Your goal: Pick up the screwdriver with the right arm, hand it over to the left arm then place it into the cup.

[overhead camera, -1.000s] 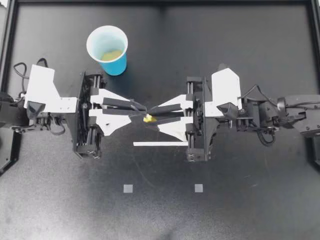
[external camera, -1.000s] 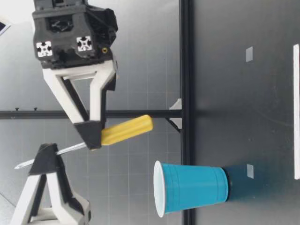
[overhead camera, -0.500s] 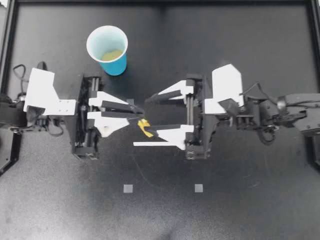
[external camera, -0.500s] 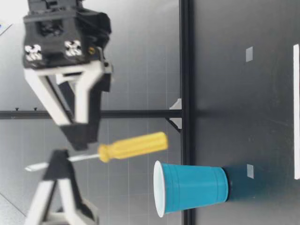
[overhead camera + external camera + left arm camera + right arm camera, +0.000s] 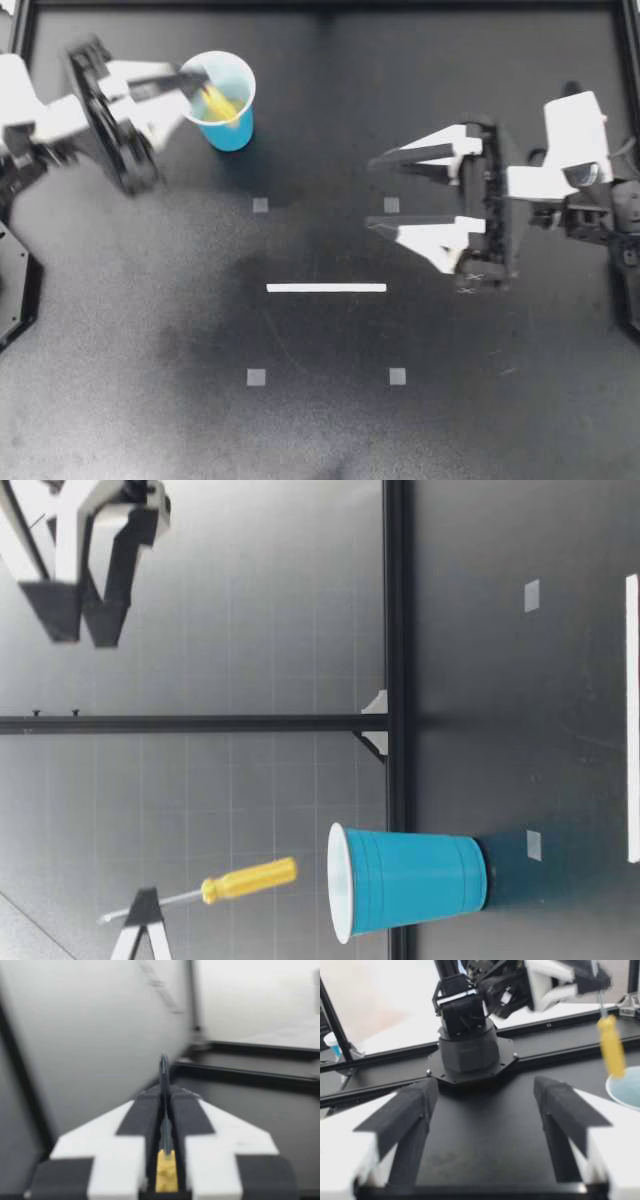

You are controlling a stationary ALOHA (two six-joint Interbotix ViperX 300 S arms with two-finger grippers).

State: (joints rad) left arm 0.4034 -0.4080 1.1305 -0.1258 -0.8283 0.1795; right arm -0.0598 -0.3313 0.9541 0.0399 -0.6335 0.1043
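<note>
A blue cup (image 5: 236, 130) stands at the table's back left. My left gripper (image 5: 194, 79) is over its rim, shut on the metal shaft of the yellow-handled screwdriver (image 5: 214, 101). In the low view the screwdriver (image 5: 247, 878) hangs tilted, handle down, just above the cup's (image 5: 410, 880) mouth, held by my left gripper (image 5: 141, 917). The left wrist view shows the shaft (image 5: 164, 1105) pinched between the fingers. My right gripper (image 5: 373, 194) is open and empty at the right, well clear. From the right wrist view the screwdriver (image 5: 611, 1050) shows far ahead above the cup's rim (image 5: 623, 1091).
A white strip (image 5: 326, 288) lies at the table's middle, with small grey square marks (image 5: 260, 205) around it. A black frame rail (image 5: 398, 630) runs along the table's edge. The left arm's base (image 5: 467, 1045) stands ahead of the open right gripper (image 5: 486, 1089).
The right gripper opened, let go of the screwdriver and drew back to the right. The left arm swung the screwdriver to the back left, over the cup.
</note>
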